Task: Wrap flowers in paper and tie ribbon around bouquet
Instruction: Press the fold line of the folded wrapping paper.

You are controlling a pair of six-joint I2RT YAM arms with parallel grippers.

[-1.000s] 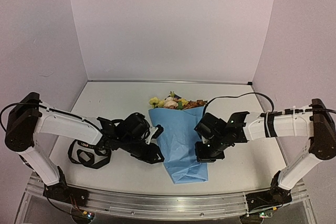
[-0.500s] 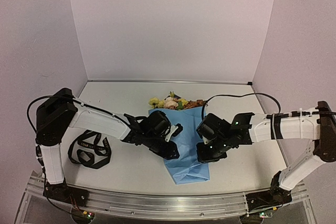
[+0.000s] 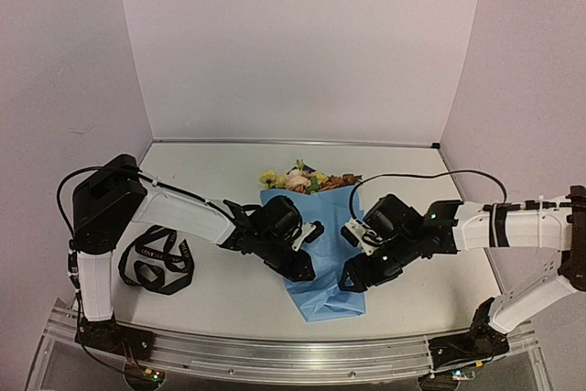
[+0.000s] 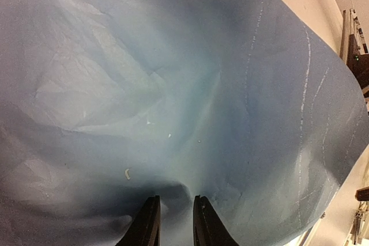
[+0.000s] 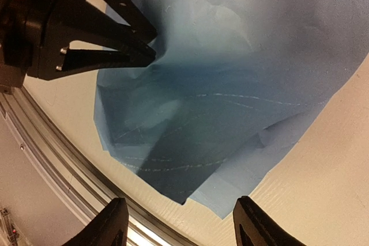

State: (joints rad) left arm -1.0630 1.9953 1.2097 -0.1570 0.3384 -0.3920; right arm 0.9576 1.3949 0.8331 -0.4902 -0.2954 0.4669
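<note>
Left gripper [image 4: 172,223] closing on the paper [image 3: 316,244] of the wrapped bouquet, right gripper [image 5: 179,226] spread wide above it, ribbon [image 3: 154,263] left of it, untied.

The top external camera looks down from above and behind both arm bases, taking in the whole counter [image 3: 220,299]. Each wrist camera looks past its own end effector, very close onto the blue paper [image 4: 173,84]. The right wrist view also shares the left end effector [image 5: 147,50] with the overhead view.

Bare table [image 3: 220,167] behind and right of the bouquet [image 3: 319,244]; coiled ribbon [image 3: 156,261] blocking the left.
</note>
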